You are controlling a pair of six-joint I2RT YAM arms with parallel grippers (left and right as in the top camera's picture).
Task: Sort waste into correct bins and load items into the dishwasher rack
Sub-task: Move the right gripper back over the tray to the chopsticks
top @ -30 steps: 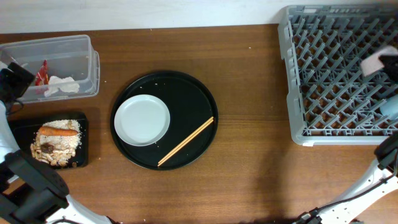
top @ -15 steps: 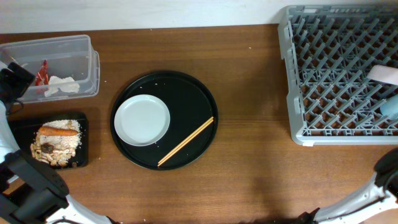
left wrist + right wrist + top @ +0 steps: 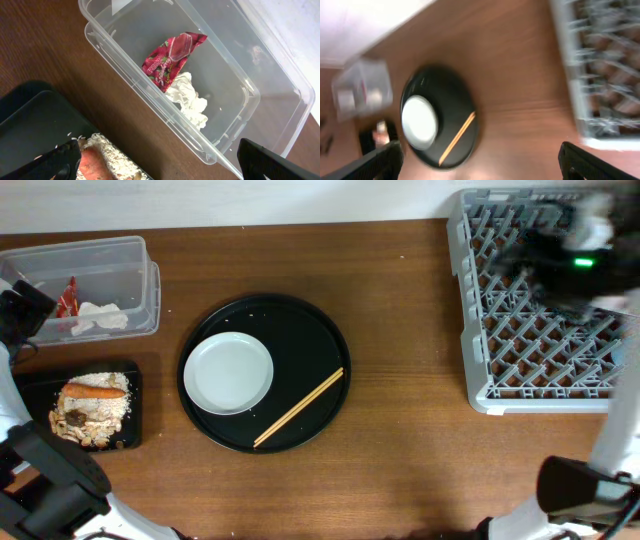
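Right gripper swinging back from the rack's far side, jaws spread, empty; loading's underway, plate or chopsticks next, probably.

Bins: I count two, one clear tub upper left, one shallow black tray lower left.
Serving tray: one round black tray, centre.
Dishes: one white plate.
Utensils: two chopsticks, one pair.
Racks: one rack, upper right.
Waste I can count: one red wrapper, one tissue, one carrot.
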